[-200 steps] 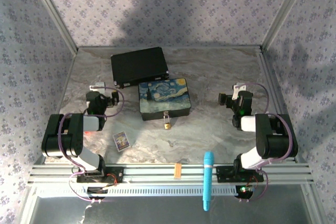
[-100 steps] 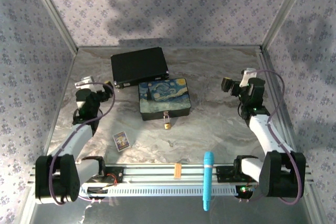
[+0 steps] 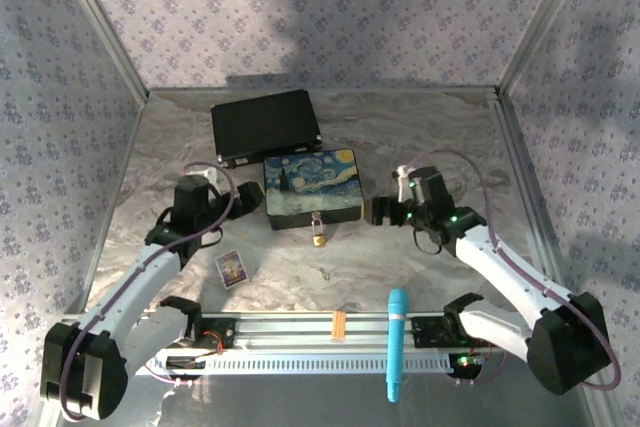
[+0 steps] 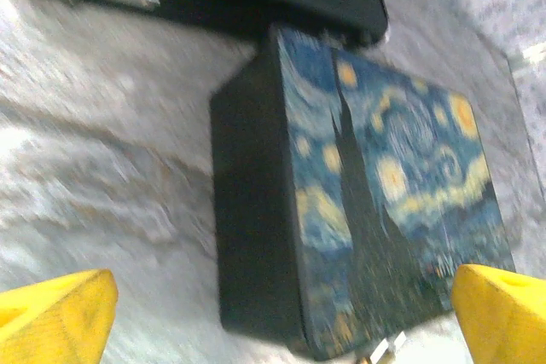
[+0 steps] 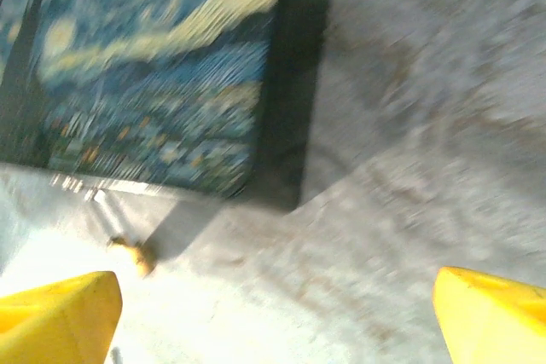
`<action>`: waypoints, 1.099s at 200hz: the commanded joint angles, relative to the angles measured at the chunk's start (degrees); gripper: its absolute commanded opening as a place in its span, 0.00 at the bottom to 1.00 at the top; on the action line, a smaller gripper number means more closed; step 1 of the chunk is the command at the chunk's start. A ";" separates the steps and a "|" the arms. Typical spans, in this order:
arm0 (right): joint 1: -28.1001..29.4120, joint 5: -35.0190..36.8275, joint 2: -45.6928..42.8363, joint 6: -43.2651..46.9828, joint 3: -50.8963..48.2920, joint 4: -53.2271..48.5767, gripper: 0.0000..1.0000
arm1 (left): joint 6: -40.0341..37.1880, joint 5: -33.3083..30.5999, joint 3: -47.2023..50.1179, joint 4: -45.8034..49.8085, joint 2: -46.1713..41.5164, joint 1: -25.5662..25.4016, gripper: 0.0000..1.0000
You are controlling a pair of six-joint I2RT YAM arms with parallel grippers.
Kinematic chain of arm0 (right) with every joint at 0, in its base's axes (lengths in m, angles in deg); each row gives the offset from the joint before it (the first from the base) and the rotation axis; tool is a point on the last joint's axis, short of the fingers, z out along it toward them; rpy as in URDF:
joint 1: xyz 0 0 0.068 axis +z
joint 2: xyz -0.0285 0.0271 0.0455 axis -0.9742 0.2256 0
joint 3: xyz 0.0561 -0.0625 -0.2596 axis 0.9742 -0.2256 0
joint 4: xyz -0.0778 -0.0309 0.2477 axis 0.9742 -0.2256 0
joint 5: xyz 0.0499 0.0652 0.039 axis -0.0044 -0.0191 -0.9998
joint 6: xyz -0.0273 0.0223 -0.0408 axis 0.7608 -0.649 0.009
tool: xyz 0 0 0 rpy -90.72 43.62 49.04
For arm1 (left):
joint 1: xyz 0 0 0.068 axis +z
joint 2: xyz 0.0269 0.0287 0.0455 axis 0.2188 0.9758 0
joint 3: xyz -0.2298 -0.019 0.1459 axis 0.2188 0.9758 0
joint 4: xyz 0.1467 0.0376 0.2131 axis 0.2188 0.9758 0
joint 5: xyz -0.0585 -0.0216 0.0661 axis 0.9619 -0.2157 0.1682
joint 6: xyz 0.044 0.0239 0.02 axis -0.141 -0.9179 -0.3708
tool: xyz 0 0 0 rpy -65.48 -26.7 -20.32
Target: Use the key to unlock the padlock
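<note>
We see a marbled table point(image 3: 420, 137) and floral walls point(image 3: 300, 7). The left gripper point(image 3: 248, 199) and right gripper point(image 3: 382, 212) gape wide, empty. From above, the padlock point(image 3: 318, 238) sits mid-frame; the left wrist view shows the painted box point(image 4: 392, 168) and its dark side.

Padlock point(image 5: 136, 254) a blurred speck, painted box point(image 5: 145, 66) cropped at top and left edges

The box point(image 3: 311, 190) sits mid-counter point(image 3: 420, 137), with the case point(image 3: 265, 127) just behind it, to the left. The padlock point(image 3: 318, 237) lies at its front side, and the card point(image 3: 231, 268) lies nearer, further left.
</note>
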 commanded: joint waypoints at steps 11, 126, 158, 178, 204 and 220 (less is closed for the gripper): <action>12.16 6.69 0.25 -8.89 -2.10 -2.02 0.90 | 5.73 5.17 -1.35 7.18 -1.36 -5.67 0.99; 37.23 14.75 24.47 -14.43 4.20 7.13 0.60 | 13.33 3.82 2.51 -1.30 2.30 -20.51 1.00; 38.58 16.73 27.63 -15.25 5.62 5.09 0.48 | 13.43 3.28 1.70 -1.51 3.93 -21.85 1.00; 39.59 16.98 28.78 -16.58 5.62 4.82 0.46 | 13.78 2.54 1.89 -1.51 3.92 -22.26 1.00; 40.72 18.30 29.60 -17.48 5.99 3.54 0.45 | 13.78 1.76 2.06 -1.16 3.51 -22.29 1.00; 41.03 18.26 30.05 -18.13 5.80 3.39 0.41 | 13.87 1.16 2.14 -0.99 3.46 -22.35 1.00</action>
